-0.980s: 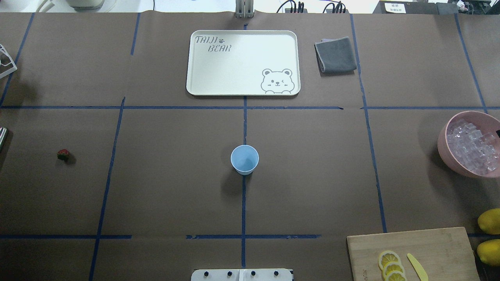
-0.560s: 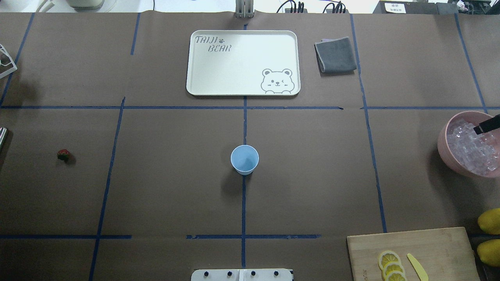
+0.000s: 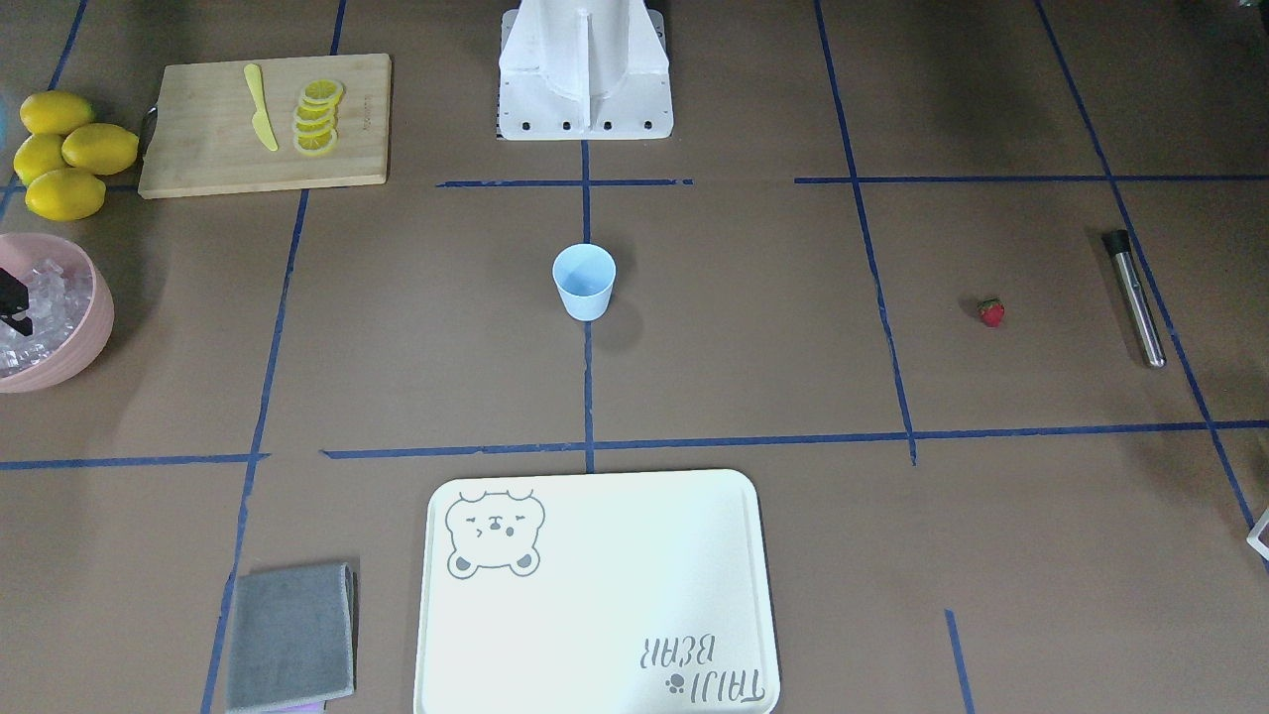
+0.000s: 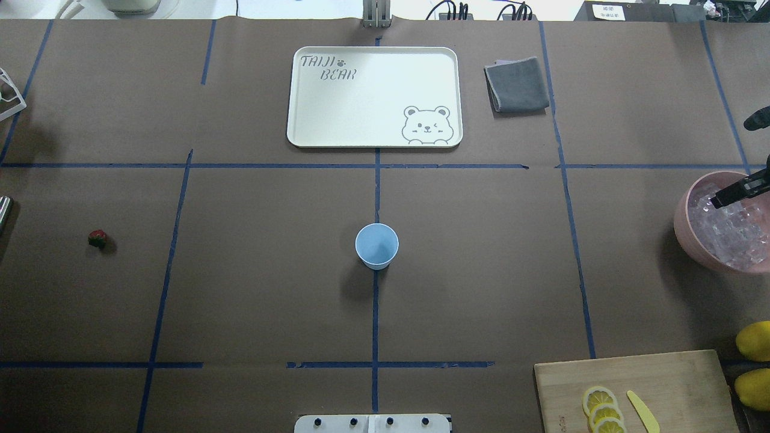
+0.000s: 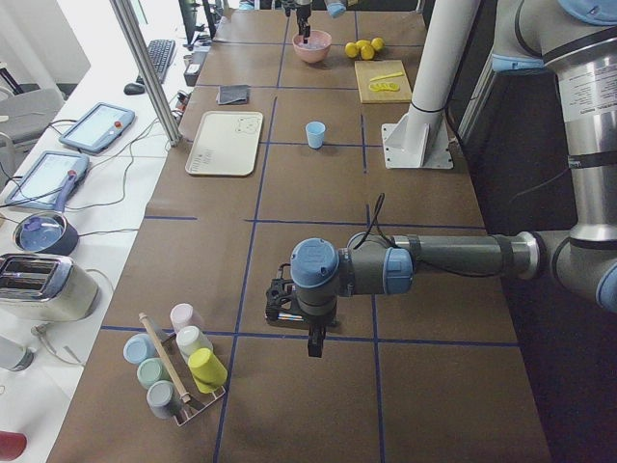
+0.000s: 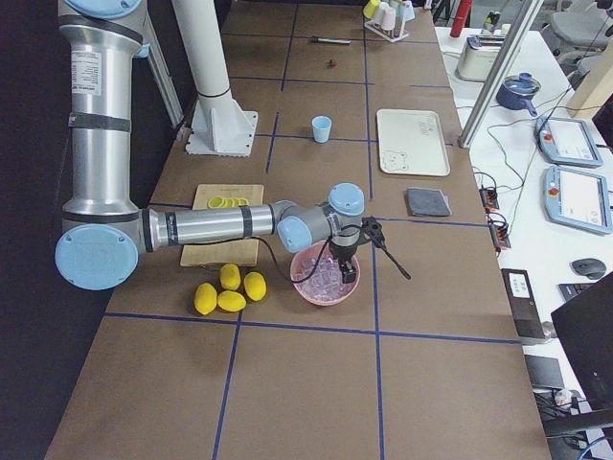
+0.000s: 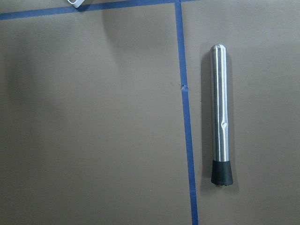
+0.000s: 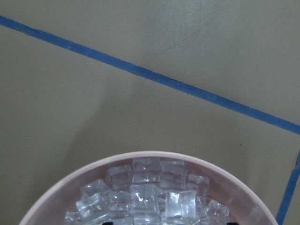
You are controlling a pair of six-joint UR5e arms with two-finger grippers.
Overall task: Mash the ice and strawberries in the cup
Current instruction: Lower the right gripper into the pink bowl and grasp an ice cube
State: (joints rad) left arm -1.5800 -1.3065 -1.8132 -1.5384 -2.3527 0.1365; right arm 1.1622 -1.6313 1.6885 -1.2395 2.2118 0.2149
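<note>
The light-blue cup (image 4: 376, 245) stands upright and empty at the table's middle; it also shows in the front view (image 3: 584, 282). The strawberry (image 4: 97, 239) lies far left, alone. The ice (image 4: 731, 234) fills a pink bowl (image 4: 681, 224) at the right edge. My right gripper (image 4: 731, 195) hangs over the bowl's far side. In the right wrist view two dark tips stand apart at the lower edge above the ice (image 8: 145, 197), so it is open and empty. My left gripper (image 5: 315, 347) hangs over a steel muddler (image 7: 220, 117); I cannot tell whether it is open or shut.
A cream bear tray (image 4: 374, 60) and a grey cloth (image 4: 517, 84) lie at the far side. A cutting board (image 4: 674, 376) with lemon slices (image 4: 601, 409) and a yellow knife (image 4: 642, 411) is near right, lemons (image 4: 755, 340) beside it. A rack of cups (image 5: 178, 367) stands at the left end.
My right gripper has come in from the right edge and moved left over the ice bowl. The cup and the strawberry have not moved.
</note>
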